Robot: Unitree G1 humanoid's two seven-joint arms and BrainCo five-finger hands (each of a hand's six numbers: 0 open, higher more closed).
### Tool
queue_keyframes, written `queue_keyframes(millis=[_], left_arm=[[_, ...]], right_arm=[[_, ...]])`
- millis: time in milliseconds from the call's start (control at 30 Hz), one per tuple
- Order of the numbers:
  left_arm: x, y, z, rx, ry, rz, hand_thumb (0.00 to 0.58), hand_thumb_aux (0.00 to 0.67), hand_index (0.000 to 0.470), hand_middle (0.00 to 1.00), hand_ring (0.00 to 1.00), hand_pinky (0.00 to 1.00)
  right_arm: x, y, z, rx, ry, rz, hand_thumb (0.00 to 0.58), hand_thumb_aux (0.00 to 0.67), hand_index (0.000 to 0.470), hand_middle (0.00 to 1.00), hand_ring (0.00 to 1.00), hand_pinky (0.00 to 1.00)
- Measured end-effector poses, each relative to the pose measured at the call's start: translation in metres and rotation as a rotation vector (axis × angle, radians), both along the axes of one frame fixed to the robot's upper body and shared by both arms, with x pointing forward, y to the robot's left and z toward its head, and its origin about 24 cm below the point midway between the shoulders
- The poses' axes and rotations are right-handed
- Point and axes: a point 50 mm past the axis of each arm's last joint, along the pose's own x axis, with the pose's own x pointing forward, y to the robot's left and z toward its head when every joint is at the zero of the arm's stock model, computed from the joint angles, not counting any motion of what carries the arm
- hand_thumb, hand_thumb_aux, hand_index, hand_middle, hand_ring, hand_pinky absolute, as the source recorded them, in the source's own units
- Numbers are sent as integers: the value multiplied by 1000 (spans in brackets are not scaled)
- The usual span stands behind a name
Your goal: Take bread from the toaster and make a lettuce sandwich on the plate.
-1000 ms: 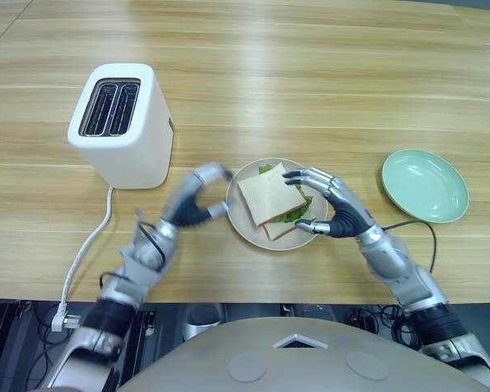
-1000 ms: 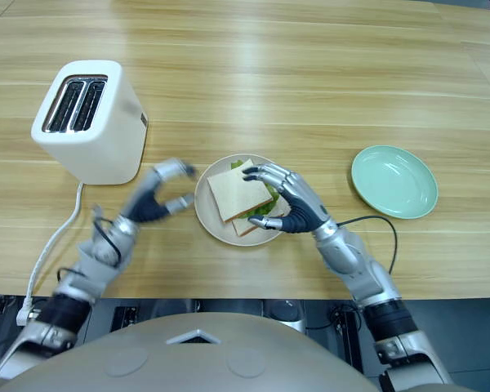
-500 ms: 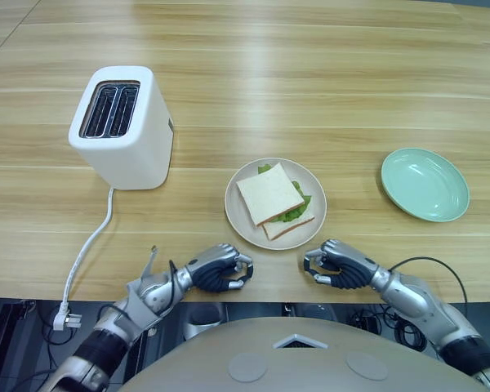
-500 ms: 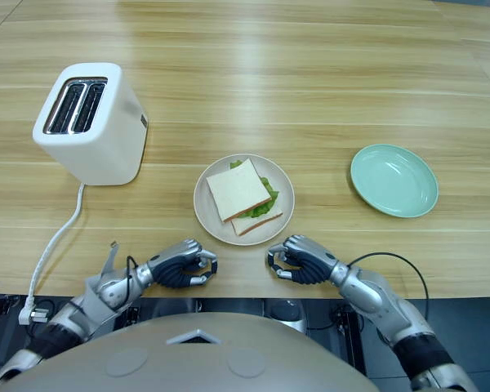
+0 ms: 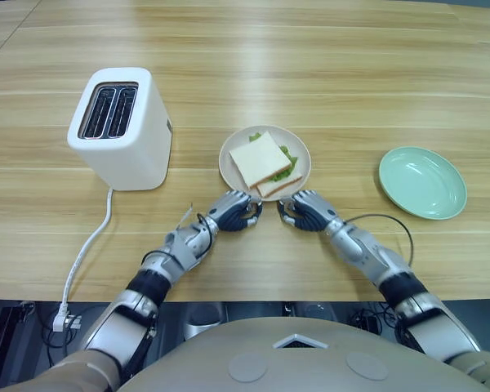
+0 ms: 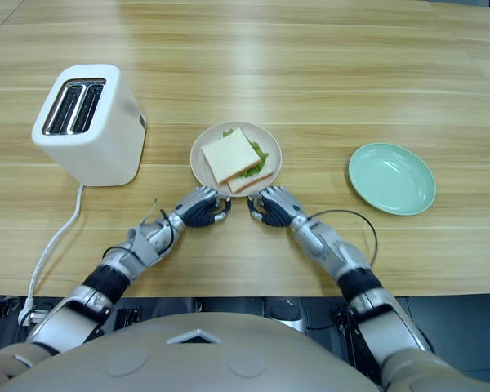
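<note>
A finished sandwich (image 5: 261, 159) lies on the beige plate (image 5: 304, 169): two white bread slices with green lettuce (image 5: 284, 153) peeking out between them. My left hand (image 5: 235, 212) is curled into a fist at the plate's near left rim. The right hand (image 5: 302, 212) is curled the same way at the near right rim. Both fists sit right against the rim and hold nothing. The white toaster (image 5: 121, 126) stands to the left with both slots dark and no bread showing.
A light green plate (image 5: 422, 182) rests on the table at the right. The toaster's white cord (image 5: 86, 249) runs down to the near table edge at left. A thin black cable (image 5: 384, 219) loops beside my right wrist. Bare wood stretches behind the plate.
Both fists have moved forward from the near table edge to the plate's rim. The plate with the sandwich has slid away from me and a little left.
</note>
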Motion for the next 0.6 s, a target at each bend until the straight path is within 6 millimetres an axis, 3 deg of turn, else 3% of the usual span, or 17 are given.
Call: queue_keyframes(millis=[167, 333, 567, 600], left_arm=[[33, -4, -2, 48, -18, 103, 580, 670, 460, 1000, 1000, 1000], [57, -5, -1, 98, -15, 200, 580, 670, 460, 1000, 1000, 1000], [58, -2, -2, 21, 4, 248, 580, 670, 460, 1000, 1000, 1000], [57, 0, -1, -10, 8, 256, 577, 620, 426, 447, 447, 447]], right_arm=[[37, 20, -2, 20, 48, -126, 580, 670, 460, 1000, 1000, 1000], [55, 36, 1, 133, 143, -229, 580, 670, 460, 1000, 1000, 1000], [59, 37, 1, 199, 183, -286, 580, 670, 460, 1000, 1000, 1000], [60, 37, 2, 205, 183, -290, 580, 670, 460, 1000, 1000, 1000]])
